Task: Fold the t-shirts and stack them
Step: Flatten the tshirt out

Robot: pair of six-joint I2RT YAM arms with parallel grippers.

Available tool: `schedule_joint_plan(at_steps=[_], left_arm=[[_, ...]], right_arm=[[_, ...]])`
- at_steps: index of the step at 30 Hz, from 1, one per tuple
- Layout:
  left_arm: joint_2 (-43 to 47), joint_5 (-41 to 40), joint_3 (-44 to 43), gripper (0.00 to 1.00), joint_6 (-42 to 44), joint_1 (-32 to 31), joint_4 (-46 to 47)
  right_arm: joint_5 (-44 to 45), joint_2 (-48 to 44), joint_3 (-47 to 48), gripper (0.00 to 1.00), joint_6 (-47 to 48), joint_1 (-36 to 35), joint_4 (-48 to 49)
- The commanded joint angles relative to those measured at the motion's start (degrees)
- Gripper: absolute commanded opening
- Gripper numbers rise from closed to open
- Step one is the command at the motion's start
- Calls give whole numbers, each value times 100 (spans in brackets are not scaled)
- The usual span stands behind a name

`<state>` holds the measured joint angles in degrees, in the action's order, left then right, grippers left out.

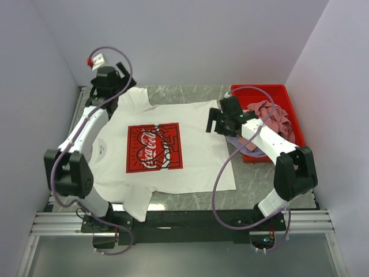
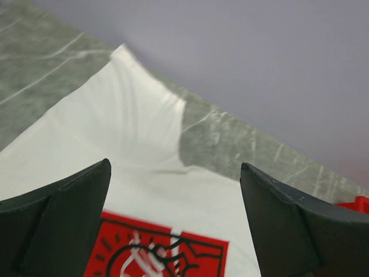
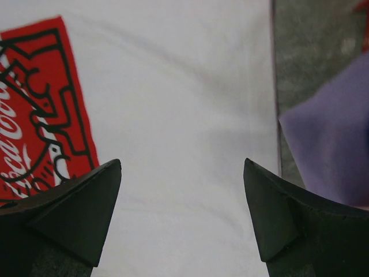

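Plainly, little of the job is done yet. At the far left corner, the left gripper [image 2: 174, 167] hovers above the upper sleeve [image 2: 138, 115] of the white t-shirt [image 1: 196, 144]. Its fingers are spread wide and nothing is between them. The wrist view shows only cloth and grey marble in the gap.

The shirt lies face up and spread flat on the desk [image 1: 259, 179], collar toward the left arm and hem toward the right. Both sleeves are out and the red Coca-Cola print [image 1: 154, 148] is fully showing. No fold has been made in it, and no stack of folded shirts appears anywhere on the desk.

Further right, the right gripper [image 3: 181, 164] hangs over the hem edge, equally wide open and holding nothing. It is well clear of the cloth.

Beyond it, at the right side of the desk, the red bin [image 1: 271, 90] holds a crumpled pink tee [image 1: 271, 115]. A lavender tee [image 3: 328, 133] spills over the bin's near wall toward the white shirt's hem. Whether more garments lie beneath these cannot be made out.

As I judge it, the work stands at the very start of the first fold. The sleeves and body of the white shirt remain to be folded. After that, the bin's shirts must each be laid out, folded and stacked.
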<state>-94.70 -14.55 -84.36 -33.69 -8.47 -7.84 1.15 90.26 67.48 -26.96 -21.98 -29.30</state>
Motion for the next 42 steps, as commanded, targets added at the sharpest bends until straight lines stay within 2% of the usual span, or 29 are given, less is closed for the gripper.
schedule_joint_plan(at_steps=[1, 7, 14, 26, 37, 42], left_arm=[[266, -374, 1016, 99, -445, 344, -736], [277, 838, 2018, 99, -498, 1197, -474], [-600, 1155, 1853, 99, -410, 1322, -473], [-2209, 1024, 676, 99, -603, 1339, -1044], [-3089, 1305, -686, 100, -507, 1330, -1220], [-3266, 1384, -1626, 100, -349, 1330, -1562]], right_arm=[[299, 386, 713, 93, 182, -236, 100], [132, 1476, 1678, 93, 296, -254, -5], [394, 2417, 2190, 93, 393, -237, -129], [140, 3603, 3235, 92, 279, 132, -848], [52, 4613, 4808, 91, 428, 536, -1490], [87, 4747, 5502, 91, 639, 589, -1754]])
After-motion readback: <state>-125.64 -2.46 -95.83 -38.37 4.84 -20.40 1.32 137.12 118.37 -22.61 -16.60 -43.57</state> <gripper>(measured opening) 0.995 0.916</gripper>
